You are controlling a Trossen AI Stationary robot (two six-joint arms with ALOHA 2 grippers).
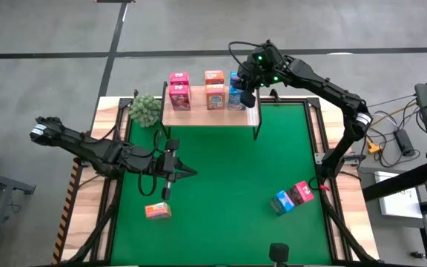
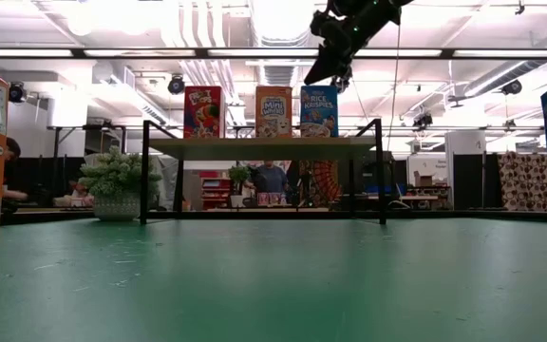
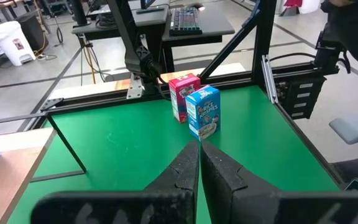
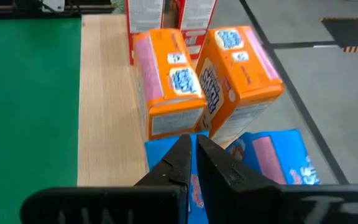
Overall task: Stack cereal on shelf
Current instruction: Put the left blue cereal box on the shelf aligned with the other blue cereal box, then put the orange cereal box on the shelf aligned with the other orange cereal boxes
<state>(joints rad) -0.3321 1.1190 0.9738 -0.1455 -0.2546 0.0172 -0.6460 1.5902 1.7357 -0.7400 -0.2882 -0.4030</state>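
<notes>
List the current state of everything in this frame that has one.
shelf: standing, carrying six boxes
shelf pink-red boxes: two, upright
shelf orange boxes: two, upright
shelf blue boxes: two, below the right gripper
loose orange box: on the mat, unstacked
loose blue box: upright on the mat
loose pink-red box: upright beside it
left gripper: jaws shut, empty
right gripper: jaws shut, empty

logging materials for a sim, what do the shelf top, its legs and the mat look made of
Shelf top: light wood, matte, faint grain visible in the right wrist view.
Legs: thin black bars, probably painted metal.
Mat: green, matte, possibly felt or rubber; cannot tell.
</notes>
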